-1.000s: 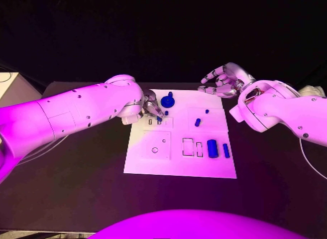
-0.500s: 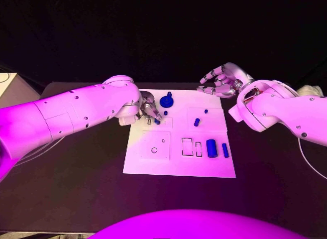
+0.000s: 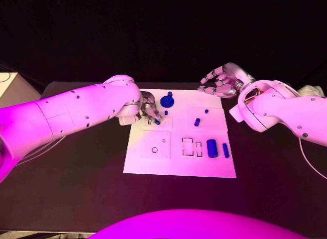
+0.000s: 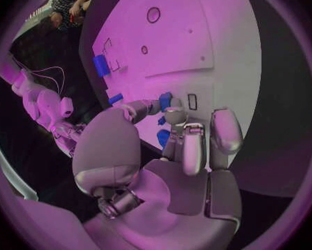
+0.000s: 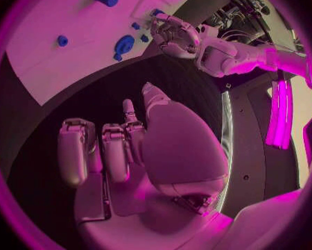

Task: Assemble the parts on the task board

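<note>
**Left hand pinching a part over the board**

Holding a small blue peg (image 4: pixel 166 100) between fingertips, the left hand (image 3: pixel 150 110) hovers low over the board's (image 3: pixel 156 164) far left area, beside a small rectangular slot (image 4: pixel 192 101). A second blue peg (image 3: pixel 165 113) stands just beside the fingers, and the blue disc (image 3: pixel 167 101) sits farther back on the board, near its far edge.

The left arm (image 3: pixel 70 113) covers the board's far left corner, hiding whatever lies under it.

The right hand (image 3: pixel 222 80) hangs above the table (image 3: pixel 77 189) past the board's far right corner, fingers curled loosely inward and apart, holding nothing.

On the board's right half sit two more small pegs (image 3: pixel 197 122), and nearer the robot a thick cylinder (image 3: pixel 212 148) and a slim bar (image 3: pixel 226 150) lie beside two rectangular slots (image 3: pixel 187 146). A round hole (image 3: pixel 155 150) marks the board's left side.
</note>
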`<state>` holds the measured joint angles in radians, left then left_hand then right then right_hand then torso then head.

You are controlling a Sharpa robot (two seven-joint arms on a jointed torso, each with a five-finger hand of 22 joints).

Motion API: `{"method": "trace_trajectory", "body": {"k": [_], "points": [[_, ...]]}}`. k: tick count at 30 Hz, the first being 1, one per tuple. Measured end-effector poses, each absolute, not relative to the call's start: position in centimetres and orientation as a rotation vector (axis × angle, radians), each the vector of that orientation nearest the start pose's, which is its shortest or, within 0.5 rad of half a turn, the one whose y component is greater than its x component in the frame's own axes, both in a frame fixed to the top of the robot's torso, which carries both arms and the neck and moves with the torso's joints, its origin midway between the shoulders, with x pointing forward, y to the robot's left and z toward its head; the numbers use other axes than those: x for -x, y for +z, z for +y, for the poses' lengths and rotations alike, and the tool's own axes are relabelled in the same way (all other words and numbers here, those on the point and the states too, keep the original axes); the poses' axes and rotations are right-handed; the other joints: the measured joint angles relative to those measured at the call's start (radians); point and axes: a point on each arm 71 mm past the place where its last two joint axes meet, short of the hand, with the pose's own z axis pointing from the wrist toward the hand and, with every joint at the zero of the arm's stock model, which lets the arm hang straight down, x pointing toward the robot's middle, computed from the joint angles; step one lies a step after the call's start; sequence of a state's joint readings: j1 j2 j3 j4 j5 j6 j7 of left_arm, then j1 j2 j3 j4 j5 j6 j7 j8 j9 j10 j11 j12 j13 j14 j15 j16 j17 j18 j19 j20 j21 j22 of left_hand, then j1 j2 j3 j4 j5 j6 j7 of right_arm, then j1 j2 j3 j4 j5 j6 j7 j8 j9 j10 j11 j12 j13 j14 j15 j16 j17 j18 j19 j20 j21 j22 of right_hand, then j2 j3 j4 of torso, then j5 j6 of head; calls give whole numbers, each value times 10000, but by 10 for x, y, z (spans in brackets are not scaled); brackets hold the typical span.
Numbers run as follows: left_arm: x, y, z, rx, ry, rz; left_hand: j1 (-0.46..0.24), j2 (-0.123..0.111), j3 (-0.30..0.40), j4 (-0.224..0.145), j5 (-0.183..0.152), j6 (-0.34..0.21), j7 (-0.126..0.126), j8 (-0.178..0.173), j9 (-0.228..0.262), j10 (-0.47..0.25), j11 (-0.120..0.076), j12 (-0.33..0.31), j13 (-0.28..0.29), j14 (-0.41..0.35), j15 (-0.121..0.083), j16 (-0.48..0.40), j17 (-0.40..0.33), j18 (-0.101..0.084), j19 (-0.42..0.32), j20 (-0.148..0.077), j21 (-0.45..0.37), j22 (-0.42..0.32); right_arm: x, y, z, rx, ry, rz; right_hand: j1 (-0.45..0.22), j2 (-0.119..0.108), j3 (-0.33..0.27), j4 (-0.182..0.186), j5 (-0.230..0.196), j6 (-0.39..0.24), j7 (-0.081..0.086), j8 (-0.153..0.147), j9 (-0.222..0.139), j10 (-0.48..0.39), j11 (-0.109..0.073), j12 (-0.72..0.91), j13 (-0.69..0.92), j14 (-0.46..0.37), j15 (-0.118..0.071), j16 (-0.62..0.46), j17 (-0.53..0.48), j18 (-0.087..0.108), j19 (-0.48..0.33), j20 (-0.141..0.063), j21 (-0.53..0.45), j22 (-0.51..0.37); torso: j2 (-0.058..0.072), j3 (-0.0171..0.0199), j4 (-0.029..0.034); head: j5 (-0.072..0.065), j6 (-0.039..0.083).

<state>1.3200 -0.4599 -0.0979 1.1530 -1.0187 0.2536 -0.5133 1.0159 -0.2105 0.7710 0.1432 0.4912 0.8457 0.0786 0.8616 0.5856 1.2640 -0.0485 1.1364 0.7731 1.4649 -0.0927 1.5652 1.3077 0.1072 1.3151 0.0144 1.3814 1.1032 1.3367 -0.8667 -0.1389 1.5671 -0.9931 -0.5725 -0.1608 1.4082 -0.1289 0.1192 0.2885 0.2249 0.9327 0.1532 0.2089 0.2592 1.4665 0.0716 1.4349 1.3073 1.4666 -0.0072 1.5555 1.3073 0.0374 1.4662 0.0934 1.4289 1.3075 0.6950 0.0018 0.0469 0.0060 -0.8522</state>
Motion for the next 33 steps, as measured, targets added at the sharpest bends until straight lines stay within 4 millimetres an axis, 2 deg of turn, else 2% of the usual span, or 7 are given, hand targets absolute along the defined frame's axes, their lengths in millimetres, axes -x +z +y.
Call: {"method": "trace_trajectory", "body": {"k": [8, 10, 12, 33], "points": [[-542, -207, 121, 679, -3961, 23700, -2, 3, 0, 0, -1, 1, -2, -2, 158, 1, 4, 0, -25, 0, 0, 0, 0, 0, 0, 0, 0, -1, -495, -148, -219, -3709, 7417, 15585, 0, 0, 0, 0, -1, 0, 0, 0, 0, 0, 0, 0, 0, 0, 0, 0, 0, 1, 0, 0, 0, -1, 2, 2, 0, -7, -11], [-542, -207, 121, 691, -3966, 23697, -43, 42, 0, 0, -1, 1, -2, -39, 611, 0, 4, 0, -26, 0, 0, 0, 0, 0, 0, 0, 0, -1, -495, -148, -218, -3709, 7418, 15585, 0, 0, 0, 0, -1, 0, 0, 0, 0, 0, 0, 0, 0, 0, 0, 0, 0, 0, 0, 0, 0, -1, 6, 5, -2, 0, -12], [-542, -207, 121, 706, -3974, 23688, -53, 53, 0, 0, -1, 1, -2, -50, 801, 0, 5, 0, -26, 0, 1, 0, 0, 0, 0, 1, 0, -1, -495, -148, -219, -3709, 7418, 15585, 0, 0, 0, 0, -1, 0, 0, 0, 0, 0, 0, 0, 0, 0, 0, 0, 0, 0, 0, 0, 0, -1, 11, 6, -6, 1, -18], [-536, -205, 131, 1156, -4236, 23210, -53, 53, 0, 0, 36, 0, -3, -27, 804, 0, 11, 0, 15, 0, 1, -1, 0, 1, 36, -36, -1, -4, -495, -148, -220, -3732, 7378, 15585, 1, -1, 28, -28, -2, 0, 0, 0, 0, 0, 0, 0, 0, 0, 0, 0, -1, 1, 0, 0, 0, 5, 10, -1, 10, -42, -130]]}}
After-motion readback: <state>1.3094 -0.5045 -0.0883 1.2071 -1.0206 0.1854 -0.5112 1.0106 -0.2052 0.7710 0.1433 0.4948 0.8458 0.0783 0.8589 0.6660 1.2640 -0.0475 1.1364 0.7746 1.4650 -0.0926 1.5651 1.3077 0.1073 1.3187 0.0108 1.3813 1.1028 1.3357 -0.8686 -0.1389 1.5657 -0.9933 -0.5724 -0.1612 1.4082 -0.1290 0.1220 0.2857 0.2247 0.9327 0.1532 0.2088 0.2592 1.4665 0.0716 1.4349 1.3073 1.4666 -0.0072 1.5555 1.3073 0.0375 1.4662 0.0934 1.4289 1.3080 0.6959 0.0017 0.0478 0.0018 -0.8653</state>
